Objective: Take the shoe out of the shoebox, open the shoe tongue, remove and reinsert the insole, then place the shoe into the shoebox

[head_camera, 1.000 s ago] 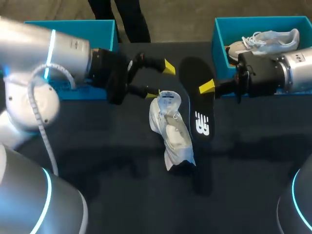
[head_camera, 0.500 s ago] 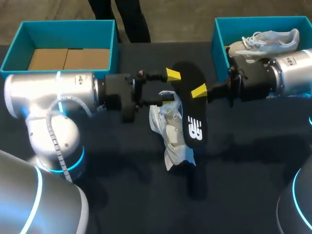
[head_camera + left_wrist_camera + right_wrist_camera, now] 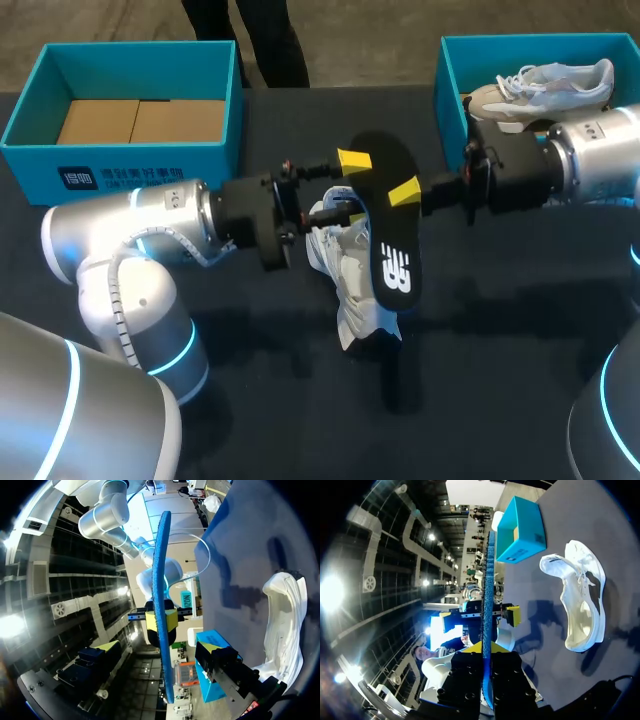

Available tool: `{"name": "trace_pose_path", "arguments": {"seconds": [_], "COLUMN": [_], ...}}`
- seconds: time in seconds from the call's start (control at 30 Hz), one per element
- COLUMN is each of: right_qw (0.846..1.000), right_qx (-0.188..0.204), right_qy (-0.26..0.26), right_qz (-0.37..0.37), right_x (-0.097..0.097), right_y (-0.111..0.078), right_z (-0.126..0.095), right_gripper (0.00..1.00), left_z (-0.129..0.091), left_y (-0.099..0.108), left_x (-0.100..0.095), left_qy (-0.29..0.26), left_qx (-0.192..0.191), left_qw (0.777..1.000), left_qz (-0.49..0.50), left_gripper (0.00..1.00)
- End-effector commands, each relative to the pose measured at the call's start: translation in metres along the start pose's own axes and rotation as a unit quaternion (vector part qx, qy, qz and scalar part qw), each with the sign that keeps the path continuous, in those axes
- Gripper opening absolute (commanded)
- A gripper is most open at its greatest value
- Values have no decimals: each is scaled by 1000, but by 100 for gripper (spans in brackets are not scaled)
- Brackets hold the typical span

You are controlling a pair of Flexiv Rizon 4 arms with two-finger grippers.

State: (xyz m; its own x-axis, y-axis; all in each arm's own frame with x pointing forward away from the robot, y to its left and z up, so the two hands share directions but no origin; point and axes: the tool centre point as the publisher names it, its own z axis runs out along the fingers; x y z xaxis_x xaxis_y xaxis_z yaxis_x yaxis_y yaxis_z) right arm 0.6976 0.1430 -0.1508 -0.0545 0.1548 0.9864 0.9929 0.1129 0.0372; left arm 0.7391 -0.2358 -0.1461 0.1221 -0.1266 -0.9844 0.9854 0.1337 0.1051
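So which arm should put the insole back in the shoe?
Left. The right gripper is shut on the insole, high above the shoe. The left gripper is open around the insole, ready to take it over, and grips nothing.

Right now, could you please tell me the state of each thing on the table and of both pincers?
Shoe: lying on the table, ungripped.
Insole: out, held up on edge.
Right pincer: shut on the insole.
Left pincer: open, one finger either side of the insole.
Left box: open, only cardboard inside.
Right box: open, second shoe inside.
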Motion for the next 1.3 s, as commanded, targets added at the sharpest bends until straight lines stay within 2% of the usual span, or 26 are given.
{"name": "trace_pose_path", "arguments": {"seconds": [0.03, 0.1, 0.17, 0.23, 0.33, 0.5, 0.57, 0.63, 0.9, 1.0, 1.1, 1.17, 1.3], "right_qw": [1000, 1000, 1000, 1000, 1000, 1000, 1000, 1000, 1000, 1000, 1000, 1000, 1000], "right_qx": [1, 2, 2, 2, 2, 3, 3, 3, 1, 1, 2, 2, 1], "right_qy": [-3, -5, -7, -8, -8, -9, -10, -10, -11, -11, -11, -11, -10], "right_qz": [1, 1, 2, 1, 1, 1, 1, 1, 0, 0, 0, -1, -1], "right_x": [-1, -1, -2, -2, -3, -3, -2, -2, -1, -1, -1, -1, -1], "right_y": [0, -1, -1, -2, -2, -3, -3, -4, -5, -5, -5, -5, -5], "right_z": [5, 6, 7, 7, 7, 8, 7, 7, 7, 8, 8, 8, 8], "right_gripper": [0, 0, 0, 0, 0, 0, 0, 0, 0, 0, 0, 0, 0], "left_z": [10, 12, 14, 15, 15, 13, 12, 11, 11, 13, 13, 13, 12], "left_y": [0, -1, -1, -2, -2, -1, -1, -2, -6, -7, -8, -8, -8], "left_x": [2, 2, 2, 2, 2, 4, 4, 6, 10, 11, 12, 13, 14], "left_qy": [5, 8, 8, 7, 8, 11, 12, 15, 20, 19, 21, 23, 23], "left_qx": [-4, -3, -3, -4, -5, -12, -12, -12, -8, -7, -6, -5, -7], "left_qw": [1000, 1000, 1000, 1000, 1000, 1000, 1000, 1000, 1000, 1000, 1000, 1000, 999], "left_qz": [-2, -2, -2, -2, -2, -3, -4, -5, -12, -15, -17, -18, -23], "left_gripper": [100, 84, 83, 75, 75, 61, 50, 45, 36, 16, 10, 0, 0]}}
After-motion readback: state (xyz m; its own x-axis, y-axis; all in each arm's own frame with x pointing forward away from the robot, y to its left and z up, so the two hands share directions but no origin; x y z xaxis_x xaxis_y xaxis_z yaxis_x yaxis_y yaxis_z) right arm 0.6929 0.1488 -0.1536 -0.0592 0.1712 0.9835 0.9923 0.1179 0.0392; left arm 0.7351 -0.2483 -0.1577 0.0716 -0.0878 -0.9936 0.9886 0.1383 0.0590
